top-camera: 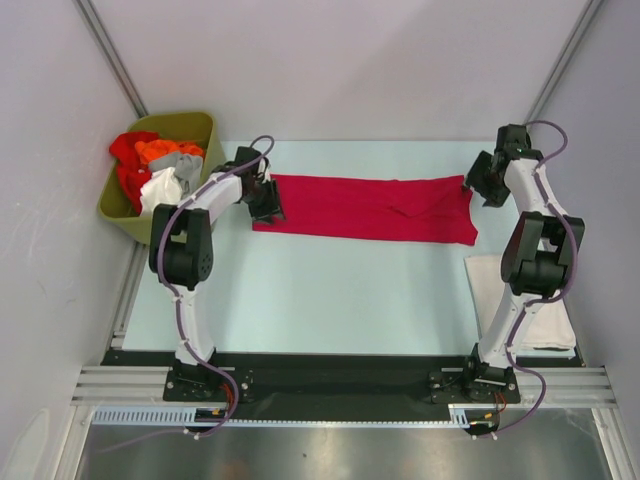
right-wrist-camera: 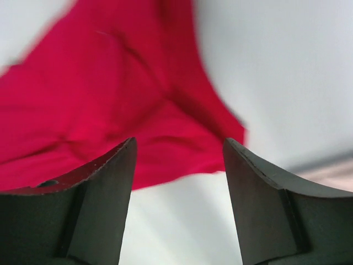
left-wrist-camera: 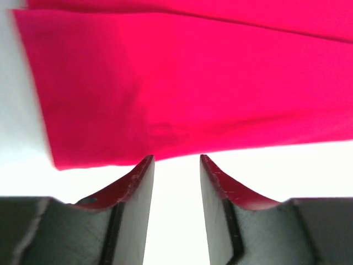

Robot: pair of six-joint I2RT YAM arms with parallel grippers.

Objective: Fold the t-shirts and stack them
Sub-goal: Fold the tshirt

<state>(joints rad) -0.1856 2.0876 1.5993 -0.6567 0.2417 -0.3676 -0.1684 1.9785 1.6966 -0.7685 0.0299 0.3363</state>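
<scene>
Left claw (left-wrist-camera: 176, 161): standing open, gripping nothing, hanging just at the left end of the crimson t-shirt (top-camera: 365, 208). Right claw (right-wrist-camera: 179, 144): standing open, empty, hanging over that shirt's right end. Crimson t-shirt: lying as a long folded strip across the far surface (top-camera: 300, 290). Off-white t-shirt (top-camera: 552, 325): lying beside the right arm's base. Olive bin (top-camera: 190, 117): sitting far left, holding bundled shirts (top-camera: 160, 172), red, orange, grey, white.

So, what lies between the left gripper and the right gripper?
The crimson t-shirt, a long strip, spans nearly from left gripper to right gripper; the top view shows it.
</scene>
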